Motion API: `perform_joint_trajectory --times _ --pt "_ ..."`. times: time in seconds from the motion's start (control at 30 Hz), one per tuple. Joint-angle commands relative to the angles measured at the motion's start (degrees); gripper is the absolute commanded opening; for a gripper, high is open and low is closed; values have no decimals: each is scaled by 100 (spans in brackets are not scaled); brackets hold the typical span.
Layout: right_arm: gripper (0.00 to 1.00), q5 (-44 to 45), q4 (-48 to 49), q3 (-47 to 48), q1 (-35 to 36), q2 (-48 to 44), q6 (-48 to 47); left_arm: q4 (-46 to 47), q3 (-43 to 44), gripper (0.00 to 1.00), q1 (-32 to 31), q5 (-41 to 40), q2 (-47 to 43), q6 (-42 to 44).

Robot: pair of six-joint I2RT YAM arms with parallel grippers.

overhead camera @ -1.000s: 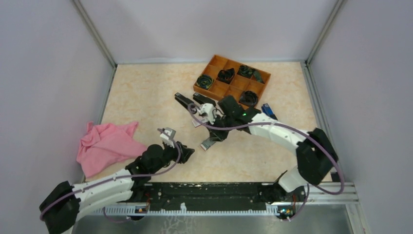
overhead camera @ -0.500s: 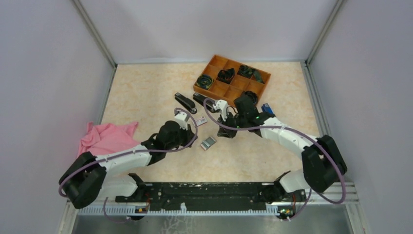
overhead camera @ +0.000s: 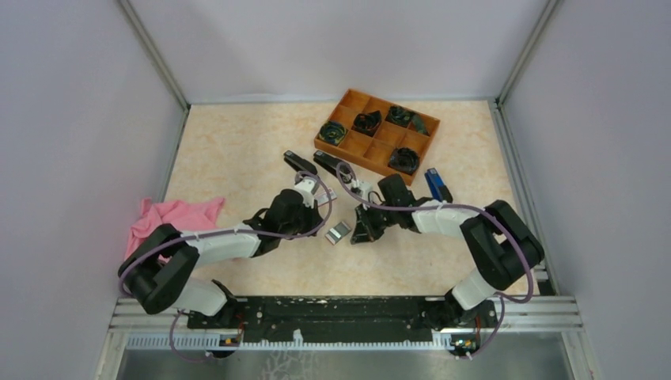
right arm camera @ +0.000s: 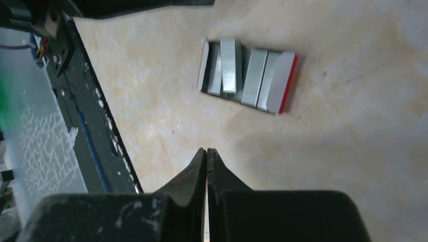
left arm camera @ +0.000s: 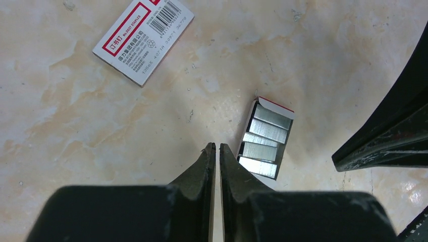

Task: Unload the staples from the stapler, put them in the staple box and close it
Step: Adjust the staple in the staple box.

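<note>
pink cloth (overhead camera: 170,226): crumpled at the table's near left.
left gripper (left arm camera: 217,147): fingers pressed together, holding nothing, tips just beside the staples.
right gripper (right arm camera: 206,151): fingers closed, empty, near the staples' other side.
staples (left arm camera: 265,141): silvery strips side by side in a small red-edged open holder, between both grippers.
white-and-red box (left arm camera: 144,38): flat, just beyond.
black staplers (overhead camera: 300,165): lying farther back.
blue stapler (overhead camera: 437,184): right of them.
orange tray (overhead camera: 360,145): farthest, holding dark items.

Staples (overhead camera: 339,231) on table (overhead camera: 237,142), before tray (overhead camera: 352,103)
</note>
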Motion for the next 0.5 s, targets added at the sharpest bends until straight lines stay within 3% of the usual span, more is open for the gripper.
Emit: perform_joint_trajectory --times 0.0,0.2,0.47 --pt "0 -334 1613 -757 -105 -446 1078 195 212 11 35 199 100 112" --pt "0 -71 2758 -1498 -102 -682 2122 356 150 11 35 361 127 59" --pt "0 208 2508 -1086 -98 112 2771 315 231 11 35 305 303 100"
